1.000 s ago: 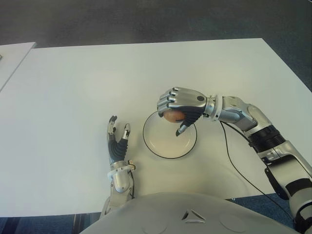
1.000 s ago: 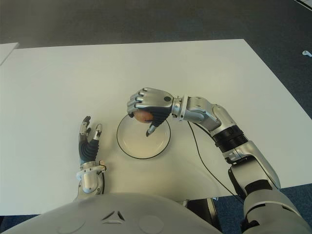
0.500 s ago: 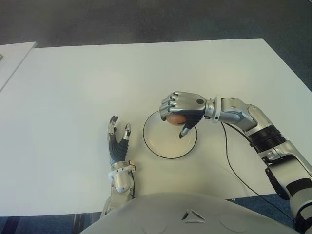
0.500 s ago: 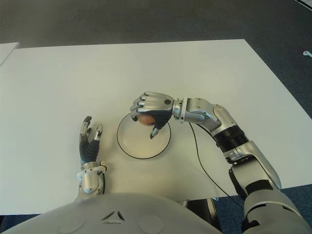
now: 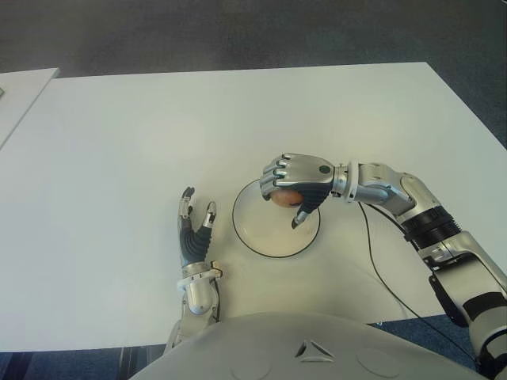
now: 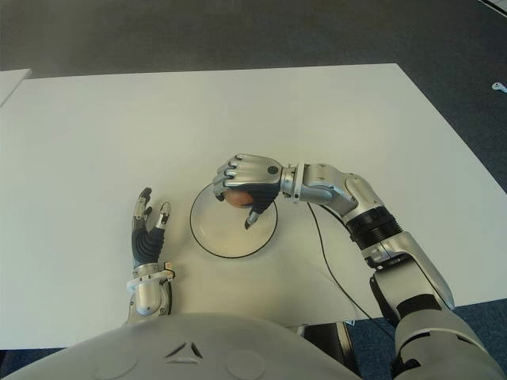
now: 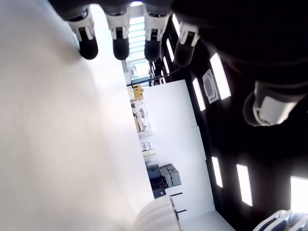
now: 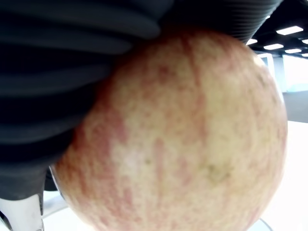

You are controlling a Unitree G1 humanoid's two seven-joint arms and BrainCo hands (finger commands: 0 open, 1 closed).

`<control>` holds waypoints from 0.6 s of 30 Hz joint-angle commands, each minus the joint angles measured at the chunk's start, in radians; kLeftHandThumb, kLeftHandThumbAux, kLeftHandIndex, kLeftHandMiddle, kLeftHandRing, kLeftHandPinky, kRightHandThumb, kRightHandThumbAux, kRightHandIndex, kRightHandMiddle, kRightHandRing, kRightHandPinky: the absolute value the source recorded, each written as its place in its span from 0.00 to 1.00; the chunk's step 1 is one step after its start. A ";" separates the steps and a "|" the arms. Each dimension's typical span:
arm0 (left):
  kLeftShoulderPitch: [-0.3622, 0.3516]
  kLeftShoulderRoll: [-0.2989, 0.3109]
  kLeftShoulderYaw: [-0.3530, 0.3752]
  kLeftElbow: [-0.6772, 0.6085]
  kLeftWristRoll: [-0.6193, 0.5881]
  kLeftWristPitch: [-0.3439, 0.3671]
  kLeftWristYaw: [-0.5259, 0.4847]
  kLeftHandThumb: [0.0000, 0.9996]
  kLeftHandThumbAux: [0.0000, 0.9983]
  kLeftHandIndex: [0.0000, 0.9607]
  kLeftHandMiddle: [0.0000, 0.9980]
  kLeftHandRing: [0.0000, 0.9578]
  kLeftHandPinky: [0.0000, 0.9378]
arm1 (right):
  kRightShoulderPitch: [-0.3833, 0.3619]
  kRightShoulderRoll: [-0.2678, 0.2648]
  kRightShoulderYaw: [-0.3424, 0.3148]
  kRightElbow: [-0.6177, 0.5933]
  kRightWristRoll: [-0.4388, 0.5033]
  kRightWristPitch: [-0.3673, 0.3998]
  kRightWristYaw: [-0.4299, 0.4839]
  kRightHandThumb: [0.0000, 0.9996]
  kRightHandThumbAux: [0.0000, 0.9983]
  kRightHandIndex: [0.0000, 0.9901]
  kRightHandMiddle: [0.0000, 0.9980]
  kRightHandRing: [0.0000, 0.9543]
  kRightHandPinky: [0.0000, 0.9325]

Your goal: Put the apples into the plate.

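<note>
A red-and-yellow apple [image 8: 183, 139] is clasped in my right hand [image 5: 295, 187], whose fingers curl over it from above; only its underside shows in the eye views as the apple [image 5: 286, 197]. The hand hovers over the far part of a white plate [image 5: 265, 235] with a dark rim. The plate holds nothing else that I can see. My left hand [image 5: 194, 229] shows to the left of the plate, fingers spread and holding nothing.
The white table [image 5: 142, 134] stretches wide around the plate. A black cable [image 5: 379, 271] runs from the right forearm toward the near edge. A second white surface [image 5: 20, 91] shows at the far left.
My right hand, with the apple, has shifted slightly right and lower over the plate. The left hand has barely moved.
</note>
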 commanded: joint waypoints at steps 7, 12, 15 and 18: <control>0.012 -0.029 -0.020 -0.034 0.037 0.068 -0.009 0.00 0.39 0.12 0.05 0.01 0.00 | 0.005 0.015 0.018 0.037 -0.016 -0.017 0.015 0.30 0.47 0.09 0.06 0.06 0.06; 0.017 -0.024 -0.022 -0.047 0.032 0.073 -0.016 0.00 0.40 0.11 0.06 0.02 0.00 | -0.006 0.010 0.025 0.053 -0.019 -0.044 0.018 0.18 0.39 0.01 0.01 0.01 0.01; 0.019 -0.021 -0.023 -0.047 0.026 0.066 -0.020 0.00 0.41 0.11 0.07 0.02 0.00 | -0.008 0.013 0.025 0.072 -0.024 -0.061 0.009 0.14 0.36 0.00 0.00 0.00 0.00; 0.018 -0.019 -0.023 -0.045 0.024 0.060 -0.022 0.00 0.42 0.10 0.07 0.02 0.00 | -0.011 0.018 0.023 0.085 -0.028 -0.070 0.003 0.12 0.33 0.00 0.00 0.00 0.00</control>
